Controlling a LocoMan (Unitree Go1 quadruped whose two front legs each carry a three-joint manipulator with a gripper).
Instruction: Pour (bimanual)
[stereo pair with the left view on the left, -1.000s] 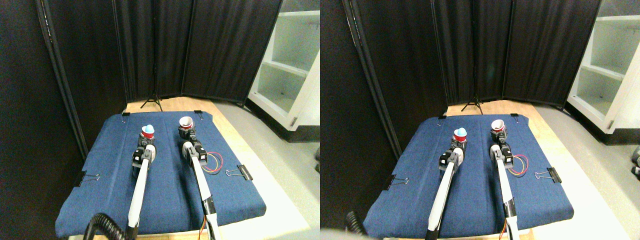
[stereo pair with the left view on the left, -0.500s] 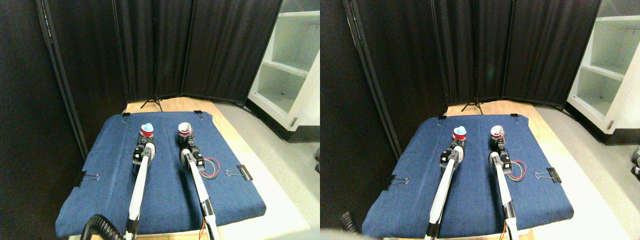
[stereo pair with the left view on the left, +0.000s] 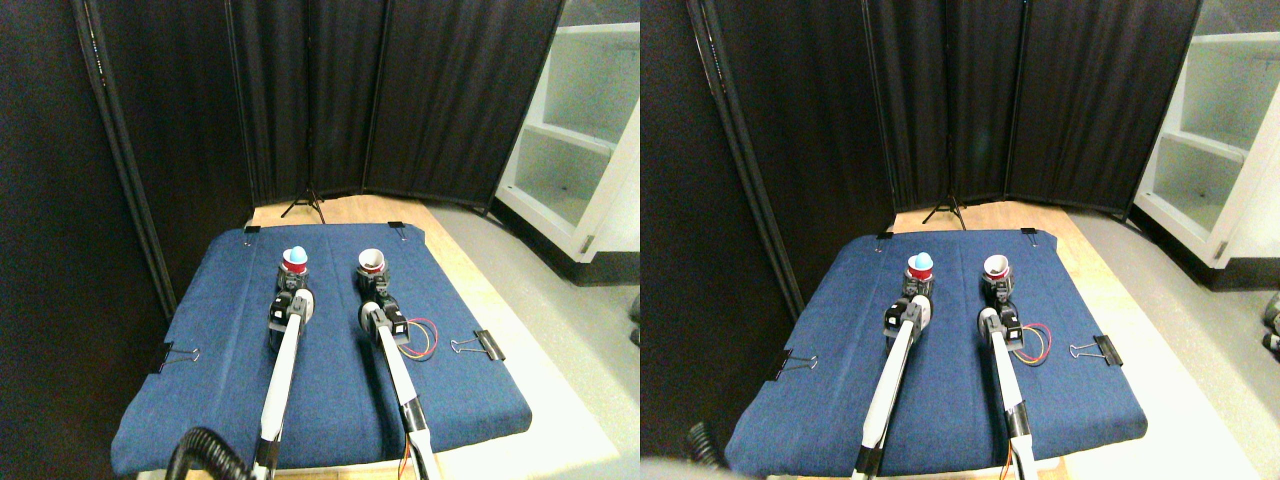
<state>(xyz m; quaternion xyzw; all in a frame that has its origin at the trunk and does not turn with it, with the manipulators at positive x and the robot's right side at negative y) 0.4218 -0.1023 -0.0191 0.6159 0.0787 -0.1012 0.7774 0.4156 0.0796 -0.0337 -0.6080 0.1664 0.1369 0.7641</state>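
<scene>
Holding two red cups over the far blue mat (stereo pair with the left view on the left: 330, 400): left gripper (stereo pair with the left view on the left: 290, 283) holding the ball-filled cup (stereo pair with the left view on the left: 294, 262), right gripper (stereo pair with the left view on the left: 372, 288) holding the empty cup (stereo pair with the left view on the left: 371, 262). Finger opening is proving unreadable. Keeping the grippers closed on each cup is preventing tipping.

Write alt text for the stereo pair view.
Two pale robot arms reach over a blue cloth mat, holding two small red cups: the left cup holds something light blue, the right cup shows a white inside. Black curtains hang behind.
</scene>
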